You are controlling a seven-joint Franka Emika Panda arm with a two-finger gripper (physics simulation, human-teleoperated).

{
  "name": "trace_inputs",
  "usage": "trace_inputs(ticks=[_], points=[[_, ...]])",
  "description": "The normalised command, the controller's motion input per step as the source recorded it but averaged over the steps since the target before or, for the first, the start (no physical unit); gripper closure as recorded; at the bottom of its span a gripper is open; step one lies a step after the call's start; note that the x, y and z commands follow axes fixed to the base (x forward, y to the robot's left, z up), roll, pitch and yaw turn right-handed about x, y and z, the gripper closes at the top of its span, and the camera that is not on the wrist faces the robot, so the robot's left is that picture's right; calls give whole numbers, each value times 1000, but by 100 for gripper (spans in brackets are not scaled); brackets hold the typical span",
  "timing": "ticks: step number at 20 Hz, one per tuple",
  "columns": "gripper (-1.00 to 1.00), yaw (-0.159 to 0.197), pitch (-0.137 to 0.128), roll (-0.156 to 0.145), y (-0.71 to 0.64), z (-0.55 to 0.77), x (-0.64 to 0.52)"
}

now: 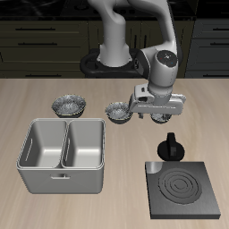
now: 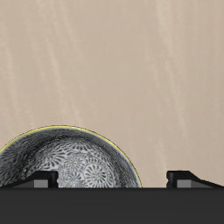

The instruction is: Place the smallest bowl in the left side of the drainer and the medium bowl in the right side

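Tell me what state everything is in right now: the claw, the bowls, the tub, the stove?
Claw: open, holding nothing.
Drainer: both compartments empty.
Bowl behind drainer: upright on table, empty.
Bowl beside claw: upright on table, empty.
Bowl under claw: upright, not gripped.
Stove: nothing on it.

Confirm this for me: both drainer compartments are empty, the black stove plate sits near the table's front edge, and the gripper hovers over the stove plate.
Not quite. The gripper hovers over bowls farther back, not the stove plate; the wrist view shows a speckled bowl beneath it. The exterior view confirms the rest: the drainer is empty and the stove plate is near the front edge.
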Motion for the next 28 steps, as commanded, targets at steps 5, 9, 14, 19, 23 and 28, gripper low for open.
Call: trace_inputs(ticks=[5, 9, 14, 19, 23, 28], points=[[100, 0, 32, 30, 57, -125, -27], [100, -18, 2, 5, -28, 50, -3], [100, 2, -44, 21, 5, 224, 19], [100, 27, -51, -13, -84, 298, 73], [100, 14, -84, -12, -160, 591, 60], [100, 32, -104, -20, -254, 643, -6]])
